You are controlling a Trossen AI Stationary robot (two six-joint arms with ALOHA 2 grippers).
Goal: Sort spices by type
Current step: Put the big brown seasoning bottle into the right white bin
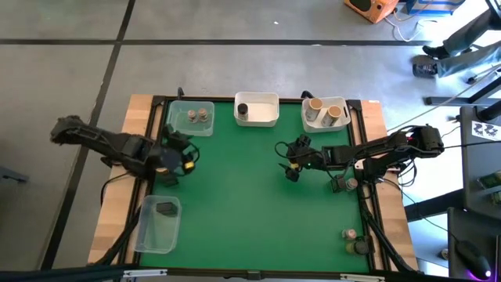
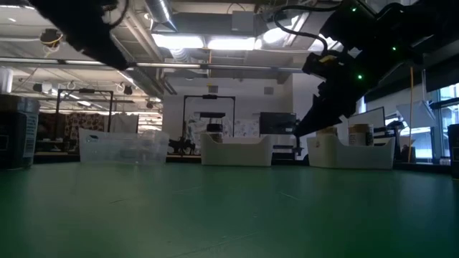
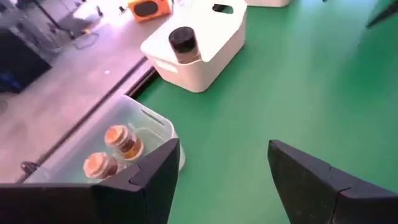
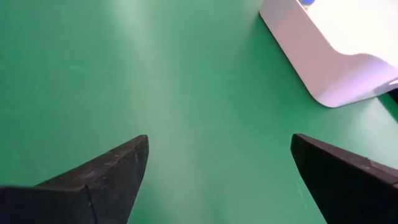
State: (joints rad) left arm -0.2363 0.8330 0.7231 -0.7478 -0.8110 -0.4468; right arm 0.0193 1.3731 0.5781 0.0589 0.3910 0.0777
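Note:
My left gripper (image 1: pixel 178 155) (image 3: pixel 221 165) hovers open over the mat's left side, just near of a clear tub (image 1: pixel 192 118) holding two tan-lidded jars (image 3: pixel 112 152). A white tub (image 1: pixel 257 110) at the far edge holds one dark-lidded cylinder (image 3: pixel 182 41). Another white tub (image 1: pixel 325 114) holds two tan-lidded jars (image 1: pixel 322 111). My right gripper (image 1: pixel 290 160) (image 4: pixel 217 162) hangs open over bare mat at centre-right, empty. A dark blocky container (image 1: pixel 165 208) lies in the near-left clear tub (image 1: pixel 159 224). Loose jars stand by the right edge (image 1: pixel 344 184) (image 1: pixel 355 240).
The green mat (image 1: pixel 235 204) lies bare between the two arms and toward the near edge. A raised dark frame (image 1: pixel 368 211) borders the mat, with wooden margins beyond it. In the low view the tubs (image 2: pixel 237 150) line the far side.

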